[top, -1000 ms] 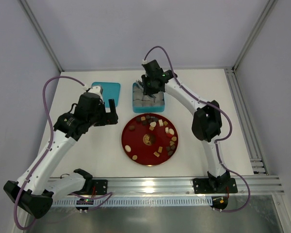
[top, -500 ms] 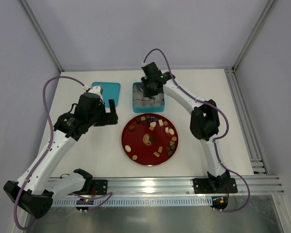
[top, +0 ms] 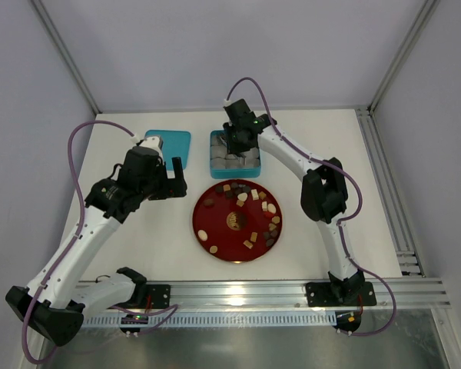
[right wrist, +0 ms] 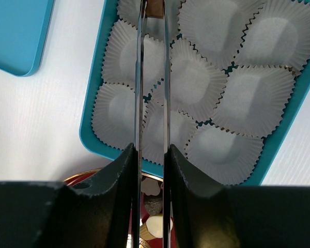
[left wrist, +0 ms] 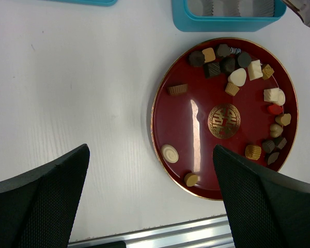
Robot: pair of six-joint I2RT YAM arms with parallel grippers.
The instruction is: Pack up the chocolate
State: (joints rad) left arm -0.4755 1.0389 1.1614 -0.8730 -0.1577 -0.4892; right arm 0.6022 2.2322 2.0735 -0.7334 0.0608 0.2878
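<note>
right wrist only: right gripper (right wrist: pixel 153 15) clamped on light-brown chocolate piece (right wrist: pixel 155 6) over teal tray (right wrist: pixel 90 135) | left gripper (left wrist: pixel 151 150) apart | red plate (left wrist: pixel 196 150) gold emblem (left wrist: pixel 225 120) unreadable

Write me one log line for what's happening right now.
right claw: shut on brown chocolate over blue box of paper cups | left claw: open, over table beside red plate | chocolates: many on plate
</note>
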